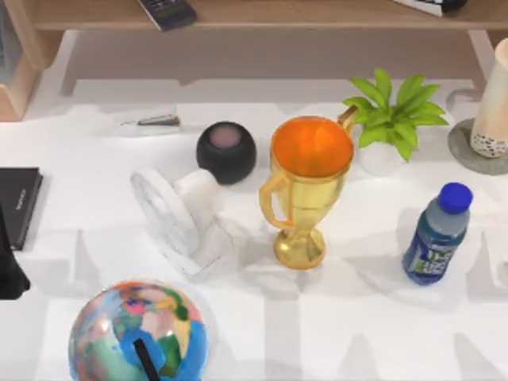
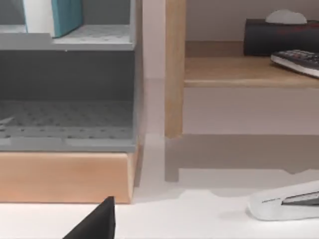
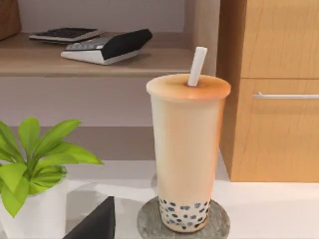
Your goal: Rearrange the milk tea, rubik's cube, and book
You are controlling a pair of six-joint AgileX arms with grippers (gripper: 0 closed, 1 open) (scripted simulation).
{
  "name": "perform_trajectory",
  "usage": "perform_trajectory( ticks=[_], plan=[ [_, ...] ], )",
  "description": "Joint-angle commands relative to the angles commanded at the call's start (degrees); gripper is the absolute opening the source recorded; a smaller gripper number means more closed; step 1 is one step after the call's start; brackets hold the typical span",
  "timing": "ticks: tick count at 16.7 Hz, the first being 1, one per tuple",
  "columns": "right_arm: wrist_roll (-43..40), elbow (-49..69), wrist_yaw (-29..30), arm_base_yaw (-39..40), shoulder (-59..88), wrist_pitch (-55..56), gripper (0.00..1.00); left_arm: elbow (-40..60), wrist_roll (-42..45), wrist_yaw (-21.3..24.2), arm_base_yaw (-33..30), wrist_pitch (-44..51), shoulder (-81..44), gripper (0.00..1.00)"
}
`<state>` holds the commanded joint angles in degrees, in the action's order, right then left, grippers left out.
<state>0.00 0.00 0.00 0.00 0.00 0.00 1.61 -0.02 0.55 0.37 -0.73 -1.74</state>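
the milk tea stands upright on a round grey coaster at the far right edge of the desk, a white straw poking out of its lid and dark pearls settled at the bottom. in the top view the cup sits just right of a small potted plant, with a blue-capped bottle nearer the front of the desk.

the book, teal-covered with pale page edges, stands upright on the upper level of a grey shelf unit seen from the left wrist view, beside a wooden post. a white stapler lies on the desk close by.

the left arm shows as a dark shape at the left edge of the top view, next to a flat black book. a dark wedge sits at the lower edge of each wrist view (part of the claw, apparently), but whether either claw is released or clenched i cannot tell.

mid-desk stand a gold trophy cup with an orange inside, a dark round speaker, a white marble-look clock and a colourful globe at the front. a calculator and a keyboard rest on the wooden shelf behind.
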Motion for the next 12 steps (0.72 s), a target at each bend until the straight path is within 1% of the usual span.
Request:
perform_trajectory(
  ticks=[2,5,8,12],
  plan=[
    [0.0,0.0,0.0,0.0,0.0,0.0,1.0,3.7,0.0,1.2,0.9,-1.6,-4.2,1.0],
    [0.0,0.0,0.0,0.0,0.0,0.0,1.0,12.3,-0.1,4.0,3.0,-5.4,-14.9,1.0],
    [0.0,0.0,0.0,0.0,0.0,0.0,1.0,23.4,-0.2,7.3,5.9,-10.1,-30.9,1.0],
    [0.0,0.0,0.0,0.0,0.0,0.0,1.0,39.6,-0.2,12.1,10.4,-16.9,-56.5,1.0]
  ],
)
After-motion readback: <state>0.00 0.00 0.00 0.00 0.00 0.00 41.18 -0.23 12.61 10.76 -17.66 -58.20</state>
